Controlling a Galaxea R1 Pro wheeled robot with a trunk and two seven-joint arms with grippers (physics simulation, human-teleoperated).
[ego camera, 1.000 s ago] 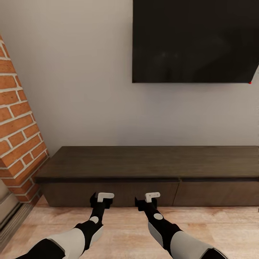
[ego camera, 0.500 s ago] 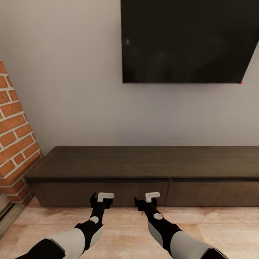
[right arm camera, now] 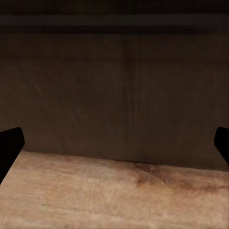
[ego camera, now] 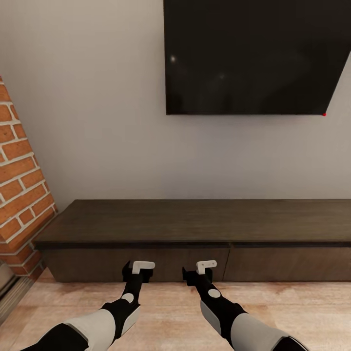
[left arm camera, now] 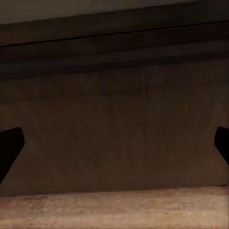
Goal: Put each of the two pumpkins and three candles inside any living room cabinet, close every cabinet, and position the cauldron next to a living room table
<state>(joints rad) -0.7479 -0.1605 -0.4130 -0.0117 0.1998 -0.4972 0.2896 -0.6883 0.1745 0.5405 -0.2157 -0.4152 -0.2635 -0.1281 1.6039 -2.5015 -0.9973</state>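
Cabinet (ego camera: pixel 146 224) stands shut before me; with my left gripper (ego camera: pixel 138 271) and right gripper (ego camera: pixel 200 271) both wide and empty, I judge a level reach to the drawer front's (left arm camera: pixel 119 133) top edge best.

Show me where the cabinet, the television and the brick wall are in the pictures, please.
cabinet (ego camera: pixel 195 222): head view, on its dark top.
television (ego camera: pixel 253 53): head view, on the black screen.
brick wall (ego camera: pixel 19 195): head view, on the bricks.
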